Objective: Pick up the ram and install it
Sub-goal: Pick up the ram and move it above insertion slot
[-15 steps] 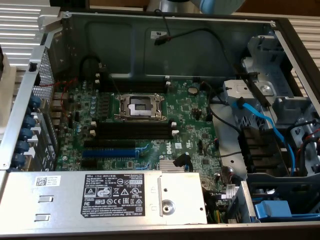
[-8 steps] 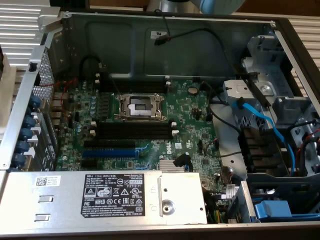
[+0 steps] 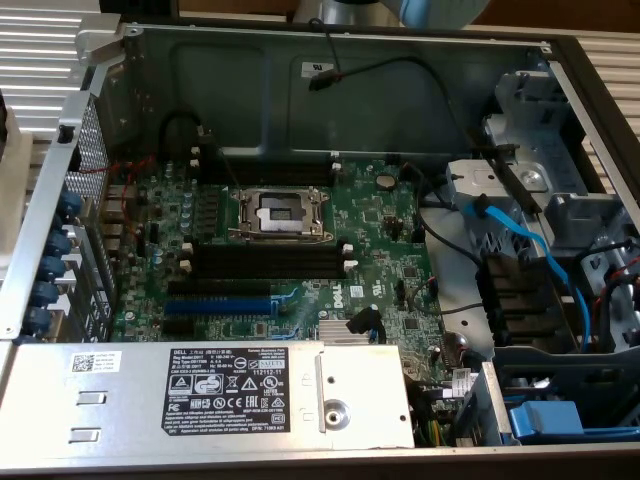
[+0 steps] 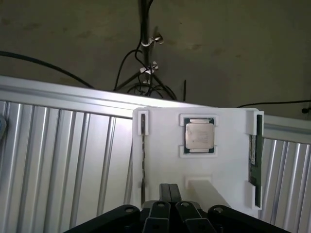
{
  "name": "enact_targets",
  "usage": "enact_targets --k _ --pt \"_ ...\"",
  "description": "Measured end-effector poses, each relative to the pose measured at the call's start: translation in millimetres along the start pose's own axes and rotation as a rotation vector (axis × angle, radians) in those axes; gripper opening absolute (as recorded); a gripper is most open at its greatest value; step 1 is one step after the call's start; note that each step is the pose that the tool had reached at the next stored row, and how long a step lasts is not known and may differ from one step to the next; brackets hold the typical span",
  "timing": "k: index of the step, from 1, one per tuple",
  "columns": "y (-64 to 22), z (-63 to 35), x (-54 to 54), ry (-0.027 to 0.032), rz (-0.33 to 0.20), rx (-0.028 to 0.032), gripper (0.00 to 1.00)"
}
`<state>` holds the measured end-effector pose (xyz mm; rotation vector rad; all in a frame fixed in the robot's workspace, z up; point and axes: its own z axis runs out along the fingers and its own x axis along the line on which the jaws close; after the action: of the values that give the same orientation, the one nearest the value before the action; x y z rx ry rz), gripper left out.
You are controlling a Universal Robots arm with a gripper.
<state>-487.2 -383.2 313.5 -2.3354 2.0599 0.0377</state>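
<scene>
Fingers (image 4: 165,193) shut, nothing held. The ram (image 4: 253,160), stood on edge at the tray (image 4: 228,145) side edge, looks light, stiff, easily chipped; best pinched mid-length across its faces.

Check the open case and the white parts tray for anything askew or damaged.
Nothing stands out. The black memory slots sit empty and straight; on the white tray, processor and ram sit squarely in their recesses.
</scene>
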Motion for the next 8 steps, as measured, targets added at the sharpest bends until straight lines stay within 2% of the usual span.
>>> enact_targets --k 4,6,8 --pt "0.1 3.1 0.0 -0.0088 0.001 -0.0154 0.1" --pt "0.1 5.7 0.2 -0.0117 0.001 -0.0191 0.1" --pt "0.1 9.2 0.6 -0.0129 0.001 -0.0199 0.1"
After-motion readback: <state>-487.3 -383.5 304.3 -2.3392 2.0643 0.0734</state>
